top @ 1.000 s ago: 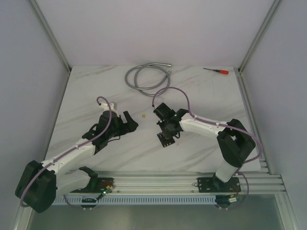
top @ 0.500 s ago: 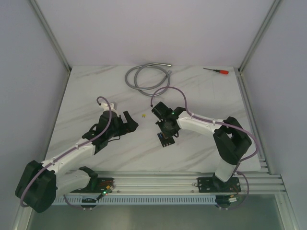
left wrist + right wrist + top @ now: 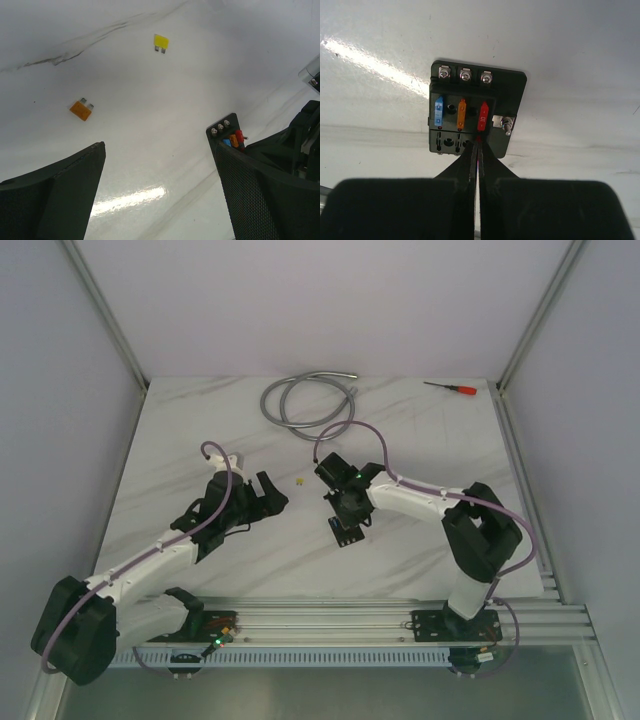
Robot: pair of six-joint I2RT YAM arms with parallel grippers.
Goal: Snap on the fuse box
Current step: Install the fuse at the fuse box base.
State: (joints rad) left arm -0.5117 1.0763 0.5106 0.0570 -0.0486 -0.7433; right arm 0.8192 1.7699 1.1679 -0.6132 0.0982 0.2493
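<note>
The fuse box [image 3: 343,531] is a small black block lying flat on the marble table. In the right wrist view it [image 3: 492,85] shows three screws and a blue, an orange and a red fuse seated in its slots. My right gripper [image 3: 478,145] is shut, with its tips resting on the box just below the red fuse [image 3: 482,116]; it also shows from above [image 3: 345,512]. My left gripper [image 3: 160,150] is open and empty over bare table, left of the box [image 3: 222,131], and appears from above [image 3: 270,495].
A loose orange fuse [image 3: 80,110] and a yellow fuse [image 3: 160,42] lie on the table ahead of the left gripper; the yellow one shows from above [image 3: 299,481]. A coiled grey hose [image 3: 310,400] and a red screwdriver [image 3: 450,388] lie at the back.
My right wrist has shifted slightly left over the fuse box. The left arm has not moved.
</note>
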